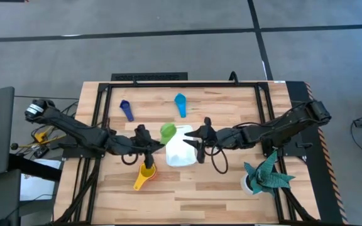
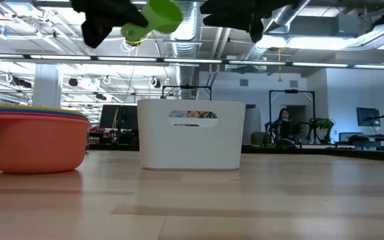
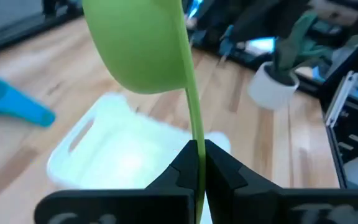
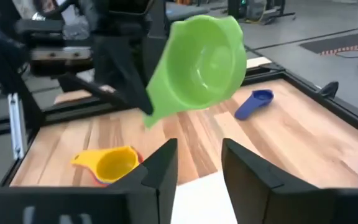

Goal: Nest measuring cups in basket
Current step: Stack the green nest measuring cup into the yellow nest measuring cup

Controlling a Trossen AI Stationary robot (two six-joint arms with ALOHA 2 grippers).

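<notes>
Wooden tabletop point(image 1: 219, 182) carries the basket point(image 1: 182, 150) at its middle. Above the basket's rim, the left gripper point(image 3: 197, 163) clamps the green cup point(image 3: 145, 43) by its thin handle. The right gripper point(image 4: 197, 158), fingers parted and empty, hovers over the basket too. That edge-on pinch could let the cup swivel, catch the wall and miss.

The table point(image 1: 231, 113) is pale, smooth planked wood with a faint sheen, the green measuring cup point(image 4: 204, 62) and white basket point(image 2: 191, 135) smooth matt plastic, the gripper fingers point(image 3: 225, 167) matt black.
</notes>
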